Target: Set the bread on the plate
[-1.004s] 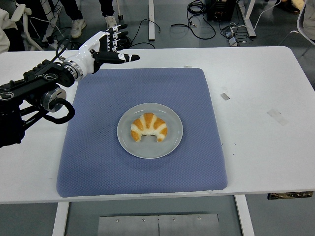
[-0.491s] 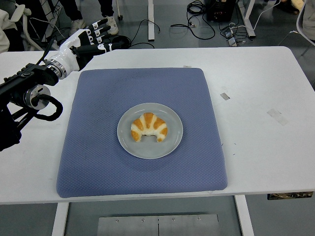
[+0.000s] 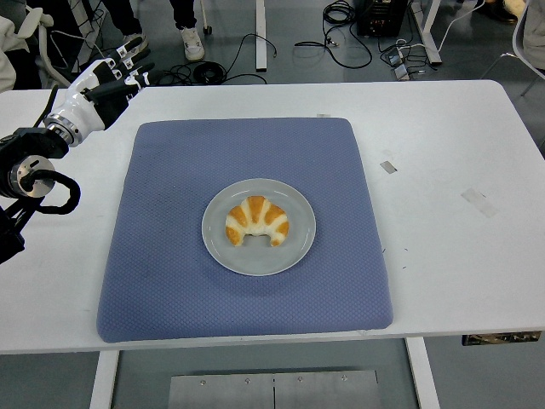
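Observation:
A croissant-shaped bread [image 3: 257,221] with orange and cream stripes lies in the middle of a grey round plate [image 3: 295,252]. The plate sits at the centre of a blue mat [image 3: 170,281]. My left hand [image 3: 109,77] is over the table's far left, well away from the plate. Its white-and-black fingers are spread and hold nothing. The right arm is out of view.
Small tape marks [image 3: 389,167] lie on the white table [image 3: 460,264] right of the mat. Cables [image 3: 341,43] and the feet of people [image 3: 192,37] show on the floor beyond the table's far edge.
My left hand has drawn back to the left and away from the mat, towards the far left corner. The bread and plate have not moved.

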Robot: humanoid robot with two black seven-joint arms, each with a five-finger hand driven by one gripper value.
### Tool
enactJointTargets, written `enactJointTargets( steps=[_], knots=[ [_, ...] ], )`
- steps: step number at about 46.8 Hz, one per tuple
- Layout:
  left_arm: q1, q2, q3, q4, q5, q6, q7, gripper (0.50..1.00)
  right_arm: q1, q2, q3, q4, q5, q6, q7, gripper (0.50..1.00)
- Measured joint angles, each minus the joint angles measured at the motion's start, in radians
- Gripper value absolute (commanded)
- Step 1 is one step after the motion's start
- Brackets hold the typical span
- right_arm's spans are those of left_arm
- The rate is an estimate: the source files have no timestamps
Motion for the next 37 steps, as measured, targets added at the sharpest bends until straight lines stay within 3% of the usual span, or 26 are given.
enactJointTargets(
  steps=[37],
  knots=[
    [0.004, -0.065, -0.007, 0.147, -0.030, -0.118, -0.015, 0.978, 0.000, 0.000, 0.000, 0.004, 0.000, 0.003, 0.000, 1.000]
  ],
)
